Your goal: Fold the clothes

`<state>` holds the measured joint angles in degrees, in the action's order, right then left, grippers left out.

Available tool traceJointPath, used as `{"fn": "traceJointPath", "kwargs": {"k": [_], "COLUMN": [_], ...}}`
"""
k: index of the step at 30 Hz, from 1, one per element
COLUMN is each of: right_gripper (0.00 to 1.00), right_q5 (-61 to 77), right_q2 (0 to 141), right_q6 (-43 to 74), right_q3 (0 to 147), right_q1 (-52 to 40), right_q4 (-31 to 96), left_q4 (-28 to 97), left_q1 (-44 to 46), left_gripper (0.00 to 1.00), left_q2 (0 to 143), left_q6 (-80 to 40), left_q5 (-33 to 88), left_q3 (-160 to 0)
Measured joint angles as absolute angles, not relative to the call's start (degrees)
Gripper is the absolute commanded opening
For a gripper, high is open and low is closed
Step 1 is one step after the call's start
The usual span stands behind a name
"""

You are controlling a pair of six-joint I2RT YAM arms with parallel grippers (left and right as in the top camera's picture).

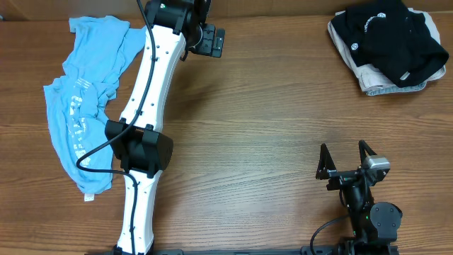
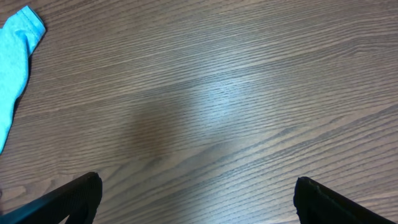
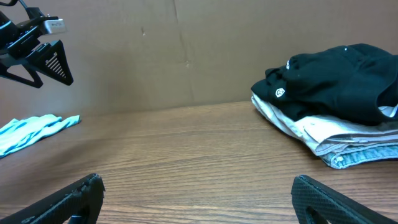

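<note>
Wooden table (image 1: 248, 120), overhead view: crumpled light-blue tee (image 1: 85, 106) lies far left, beside the left arm (image 1: 145, 106); black shirt (image 1: 389, 35) tops a folded pile (image 1: 375, 79), far right. Left gripper (image 1: 218, 41) and right gripper (image 1: 345, 152): jaws apart, empty.

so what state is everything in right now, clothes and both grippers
light-blue tee: unfolded, crumpled, lying loose
black shirt: roughly folded, on top of a pile
light garments: stacked under the black shirt
left gripper: open, holding nothing
right gripper: open, holding nothing
</note>
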<state>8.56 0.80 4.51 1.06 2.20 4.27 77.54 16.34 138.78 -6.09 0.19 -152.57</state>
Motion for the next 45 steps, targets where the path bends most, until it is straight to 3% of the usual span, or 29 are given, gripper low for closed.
{"fn": "traceJointPath", "kwargs": {"k": [25,45], "right_gripper": [1.0,1.0], "right_q5": [8.6,8.6], "right_q2": [0.8,0.8], "right_q6": [4.5,4.5], "right_q3": [1.1,1.1], "right_q1": [2.2,2.2], "right_q4": [4.3,4.3], "left_q4": [83.3,95.7], "left_q1": [15.7,17.5], "left_gripper": [1.0,1.0], "left_q2": [137.8,103.7], "left_q6": [-6.1,-6.1], "left_q5": [0.2,-3.7], "left_q3": [-152.3,-152.2]}}
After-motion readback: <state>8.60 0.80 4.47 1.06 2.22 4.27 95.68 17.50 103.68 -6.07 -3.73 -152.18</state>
